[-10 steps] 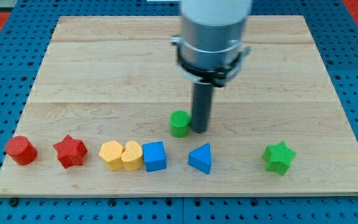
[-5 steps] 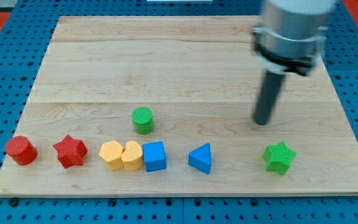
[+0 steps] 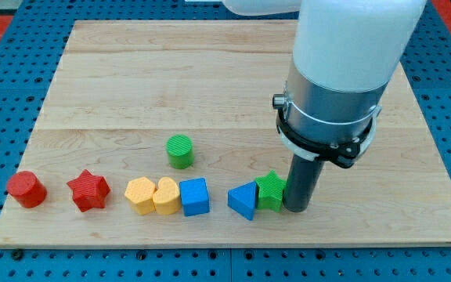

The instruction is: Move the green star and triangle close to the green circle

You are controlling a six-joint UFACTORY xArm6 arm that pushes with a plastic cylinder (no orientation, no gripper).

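My tip (image 3: 297,208) sat down on the wooden board (image 3: 131,86), pressed against the green star (image 3: 271,190) from its 3 o'clock side. There is no claw on this rig, only the bare rod, so it gripped nothing; it could merely shove. I judged that placement deliberate: contact on the star's far side from the target meant a push toward 9 o'clock would drive it along the board's near row.

The green star itself touched the blue triangle (image 3: 243,200), which lay at the star's 9 o'clock, so the two stood as a train in front of the rod. The star looked ridged on top, upright, partly hidden by the rod on its 3 o'clock edge. The triangle showed a flat top with its point toward 9 o'clock.

The green circle (image 3: 180,151), a short ribbed cylinder, stood apart at roughly 10 o'clock from the triangle, with bare board between them. In my judgement the pair was nearer than not, yet a straight push would pass beneath the circle and run into the blue cube (image 3: 195,197), so the line needed bending toward 10 o'clock.

Further along at 9 o'clock sat the yellow heart (image 3: 165,196), the yellow hexagon (image 3: 140,194), the red star (image 3: 88,190) and the red cylinder (image 3: 27,189), none involved.
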